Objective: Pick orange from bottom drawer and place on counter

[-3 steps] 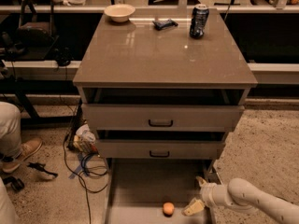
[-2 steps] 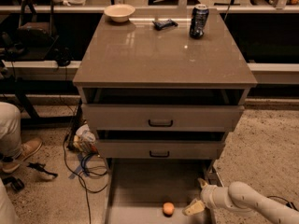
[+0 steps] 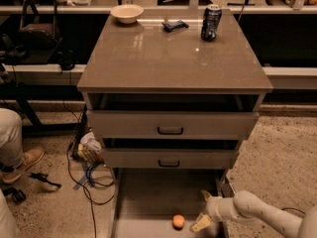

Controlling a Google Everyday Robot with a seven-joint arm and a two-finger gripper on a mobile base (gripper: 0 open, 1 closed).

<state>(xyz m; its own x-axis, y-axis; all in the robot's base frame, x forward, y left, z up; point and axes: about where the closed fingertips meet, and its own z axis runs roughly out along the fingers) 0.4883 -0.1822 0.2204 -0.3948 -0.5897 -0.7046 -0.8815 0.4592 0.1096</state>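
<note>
Down at the near edge, the gripper [image 3: 203, 209] is hanging over the right side of the bottom drawer [image 3: 148, 192]. Its fingers are standing spread, one tip reaching toward the orange [image 3: 178, 221], the other pointing back along the right wall. The orange is sitting on the floor of the bottom drawer just left of the gripper, apart from it. Floor is lying open to the left and behind the fruit, while the arm [image 3: 262, 214] is coming in tight over the right wall. Against a moment ago, the gripper is standing slightly further left, nearer the orange, which is keeping its spot. Behind, two fronts [image 3: 171, 125] with black handles are standing partly pulled out under the overhanging table [image 3: 168, 63]. Near the table's far edge a bowl [image 3: 127, 13], a small dark thing [image 3: 176, 25] and a can [image 3: 211, 22] are resting. Writing on the can cannot be read.
</note>
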